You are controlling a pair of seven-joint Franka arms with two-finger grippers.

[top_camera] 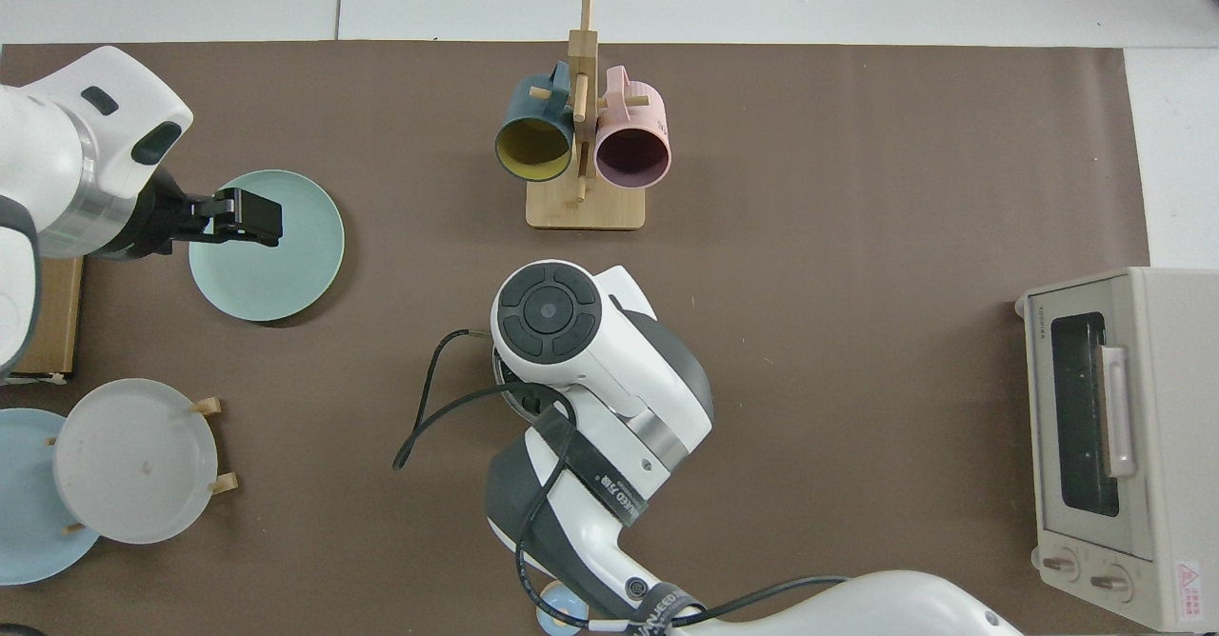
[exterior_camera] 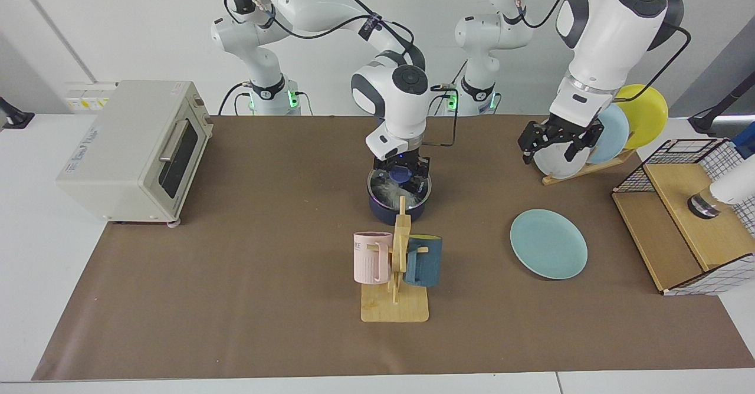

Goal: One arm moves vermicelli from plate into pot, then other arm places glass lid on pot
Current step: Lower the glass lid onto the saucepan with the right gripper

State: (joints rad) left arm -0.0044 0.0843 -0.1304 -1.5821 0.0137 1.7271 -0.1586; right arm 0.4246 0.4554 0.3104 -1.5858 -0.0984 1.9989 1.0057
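Glass lid (exterior_camera: 399, 184): seated on the pot (exterior_camera: 396, 208) at table centre, vermicelli (exterior_camera: 384, 192) visible beneath the glass. Your right gripper (exterior_camera: 403, 174) stands directly over it, fingers (exterior_camera: 420, 186) parted either side of the blue knob (exterior_camera: 402, 174), which sits between them; contact you cannot confirm. Plate (exterior_camera: 549, 243): bare, at 3 o'clock from the pot. Your left gripper (exterior_camera: 547, 145): waiting at 12 o'clock above that plate, fingers spread, holding nothing.

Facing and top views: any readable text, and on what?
"VE": pink mug, the rest hidden.
"TOSHIBA", probably: toaster oven, door corner, top view.
Toaster oven's side label and warning sticker, and the arm's cable strap: too small to read.
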